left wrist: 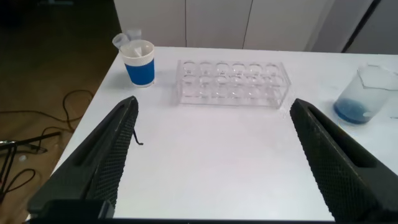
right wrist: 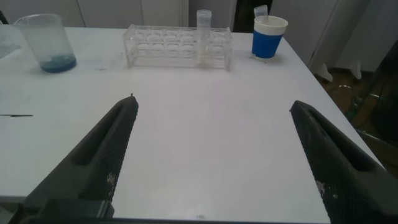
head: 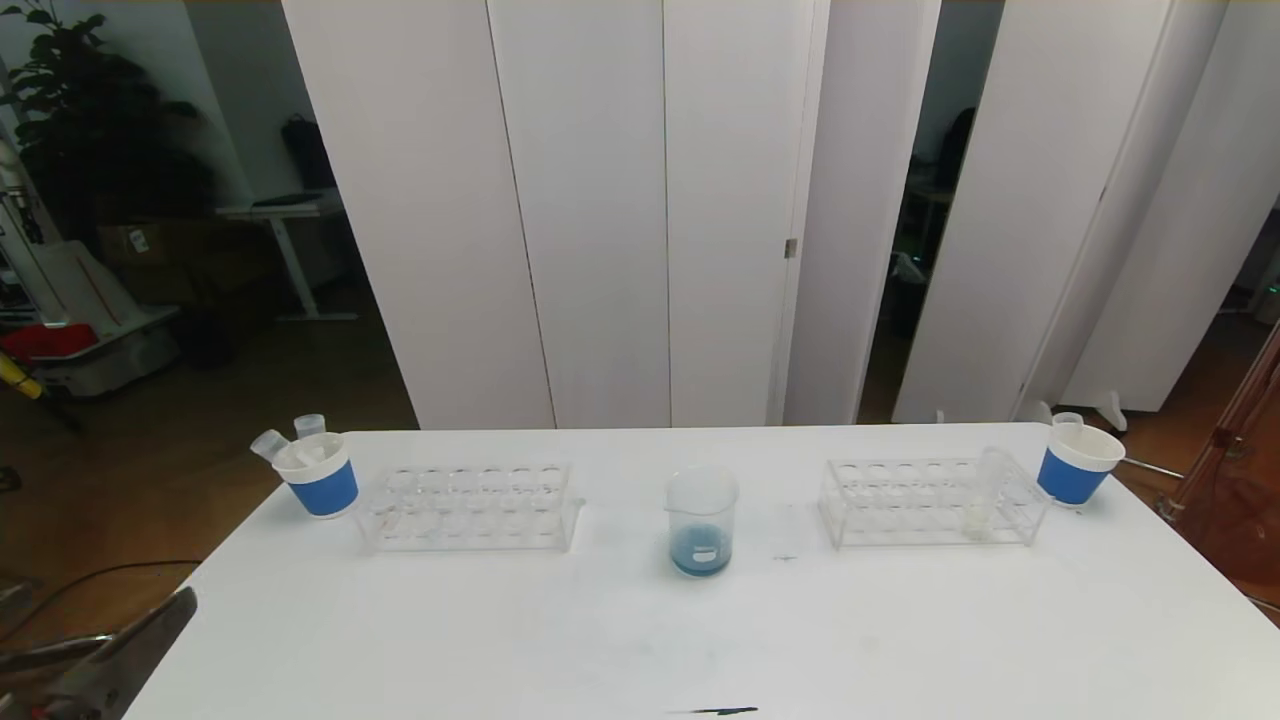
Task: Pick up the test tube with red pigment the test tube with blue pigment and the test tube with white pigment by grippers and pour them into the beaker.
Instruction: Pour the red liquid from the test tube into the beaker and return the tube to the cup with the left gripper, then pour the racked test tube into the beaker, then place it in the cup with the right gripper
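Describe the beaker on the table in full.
The beaker is a clear cylinder with a flared rim and a small white mark on its side, glass or plastic by its look. It stands upright near the table's middle, between the two clear racks, holding a shallow layer of blue liquid at the bottom. Nothing touches it but the table.

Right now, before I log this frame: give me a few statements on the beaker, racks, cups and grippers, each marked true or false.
1. The beaker holds blue liquid at its bottom. True.
2. The rack on the robot's right is empty. False: one tube, the test tube with white pigment, stands in it.
3. Both grippers are shut on tubes. False: the left gripper and right gripper are open and hold nothing.
4. The blue-banded cup on the left has tubes sticking out of it. True.
5. The beaker stands inside the left rack. False: it stands on the table between the two racks.
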Action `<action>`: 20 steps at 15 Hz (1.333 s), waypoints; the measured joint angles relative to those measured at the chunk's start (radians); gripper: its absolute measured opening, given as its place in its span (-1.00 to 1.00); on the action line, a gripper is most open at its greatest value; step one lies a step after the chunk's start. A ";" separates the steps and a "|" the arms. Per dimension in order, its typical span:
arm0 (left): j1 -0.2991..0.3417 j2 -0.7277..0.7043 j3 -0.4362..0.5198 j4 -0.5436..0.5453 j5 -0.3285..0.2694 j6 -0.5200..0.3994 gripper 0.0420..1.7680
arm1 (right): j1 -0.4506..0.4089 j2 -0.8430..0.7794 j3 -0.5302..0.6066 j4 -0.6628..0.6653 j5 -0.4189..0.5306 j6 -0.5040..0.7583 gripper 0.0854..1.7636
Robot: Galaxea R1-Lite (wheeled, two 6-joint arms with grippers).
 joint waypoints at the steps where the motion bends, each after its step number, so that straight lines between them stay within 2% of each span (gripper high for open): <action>1: -0.021 -0.074 0.016 0.066 0.010 0.002 0.97 | 0.000 0.000 0.000 0.000 0.000 0.000 0.98; 4: -0.057 -0.276 0.082 0.172 0.018 0.020 0.97 | 0.000 0.000 0.000 0.000 0.000 0.000 0.98; 7: -0.065 -0.424 0.181 0.188 0.024 0.069 0.97 | 0.000 0.000 0.000 0.000 0.000 0.000 0.98; 10: -0.071 -0.490 0.231 0.194 0.047 0.079 0.97 | 0.000 0.000 0.000 0.000 0.000 0.000 0.98; 16: -0.111 -0.631 0.243 0.342 0.061 0.084 0.97 | 0.000 0.000 0.000 0.000 0.000 0.000 0.98; 20: -0.115 -0.711 0.242 0.358 0.049 0.077 0.97 | 0.000 0.000 0.000 0.000 0.000 0.000 0.98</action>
